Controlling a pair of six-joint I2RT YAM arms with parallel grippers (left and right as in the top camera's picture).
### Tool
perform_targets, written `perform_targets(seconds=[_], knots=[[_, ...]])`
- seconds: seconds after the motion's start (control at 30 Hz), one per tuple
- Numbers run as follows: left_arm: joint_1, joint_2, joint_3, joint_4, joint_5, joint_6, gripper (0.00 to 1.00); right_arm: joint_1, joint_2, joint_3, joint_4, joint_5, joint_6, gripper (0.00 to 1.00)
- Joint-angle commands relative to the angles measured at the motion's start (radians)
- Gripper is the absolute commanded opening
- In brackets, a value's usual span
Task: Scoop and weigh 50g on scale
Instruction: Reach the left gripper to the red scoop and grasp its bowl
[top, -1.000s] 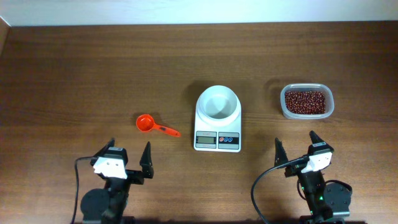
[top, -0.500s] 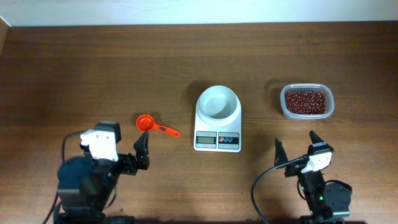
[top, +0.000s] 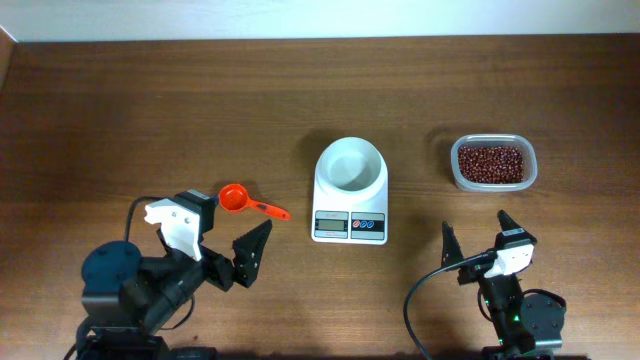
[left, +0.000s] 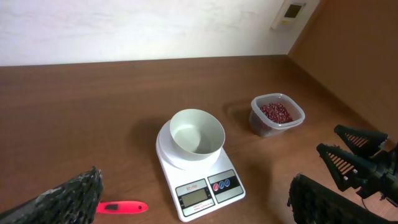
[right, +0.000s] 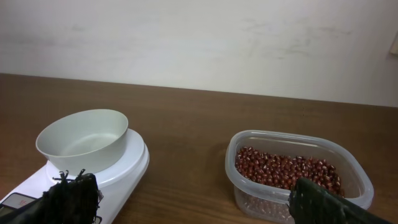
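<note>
1. Scale (top: 349, 203) at mid-table (top: 120, 110), outside both sets of jaws and touched by neither gripper.
2. Left gripper (top: 228, 228): jaws spread wide, nothing between them. Held above the near-left part of the table and angled toward the scale. In the left wrist view, scale framed between the two dark fingers (left: 68, 199) at the lower corners.
3. Right gripper (top: 474, 222): jaws spread wide, nothing between them. Set low at the near-right edge, fingertips pointing toward the far side, well apart from the scale.
4. Orange-red scoop (top: 236, 198): closest item to the left gripper. Lies flat on the wood just beside that gripper, round cup to the left, handle running right toward the scale without reaching it.
5. Round white bowl (top: 349, 163) seated on top of the scale, bare white interior facing up. Grey display (top: 331, 225) and small blue and red buttons (top: 368, 225) on the near face, toward the arms.
6. Dark red-brown beans (top: 490, 163): loose heap inside the clear rectangular tub (top: 531, 168). Located right of the scale and apart from it, on the far side of the right gripper. In the right wrist view, tub at right, scale at left, bare wood between.
</note>
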Motion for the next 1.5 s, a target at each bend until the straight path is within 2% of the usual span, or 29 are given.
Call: perform_targets(seconds=[0.0,0.4,0.53,0.6,0.73,0.8,0.83,0.9,0.97,1.4,1.47], knots=[[0.006,0.005,0.019,-0.006,0.022,-0.003,0.99,0.009,-0.002,-0.005,-0.006,0.005,0.003,0.99],[0.006,0.007,0.018,-0.05,0.017,-0.048,0.99,0.009,-0.002,-0.005,-0.006,0.005,0.003,0.99],[0.006,0.032,0.018,-0.064,-0.161,-0.242,0.99,0.009,-0.002,-0.005,-0.006,0.005,0.003,0.99],[0.006,0.071,0.018,-0.074,-0.225,-0.278,0.99,0.009,-0.002,-0.005,-0.006,0.005,0.003,0.99],[0.006,0.222,0.019,-0.074,-0.253,-0.284,0.99,0.009,-0.002,-0.005,-0.006,0.005,0.003,0.99],[0.006,0.338,0.019,-0.074,-0.331,-0.353,0.99,0.009,-0.002,-0.005,-0.006,0.005,0.003,0.99],[0.006,0.377,0.019,-0.074,-0.364,-0.386,0.96,0.009,-0.002,-0.005,-0.006,0.005,0.003,0.99],[0.006,0.49,0.019,-0.073,-0.474,-0.489,0.96,0.009,-0.002,-0.005,-0.006,0.005,0.003,0.99],[0.006,0.562,0.019,-0.053,-0.541,-0.523,0.99,0.009,-0.002,-0.005,-0.006,0.005,0.003,0.99],[0.006,0.978,0.019,0.23,-0.549,-0.523,1.0,0.009,-0.002,-0.005,-0.006,0.005,0.003,0.99],[0.006,1.004,0.019,0.243,-0.549,-0.523,0.92,0.009,-0.002,-0.005,-0.006,0.005,0.003,0.99]])
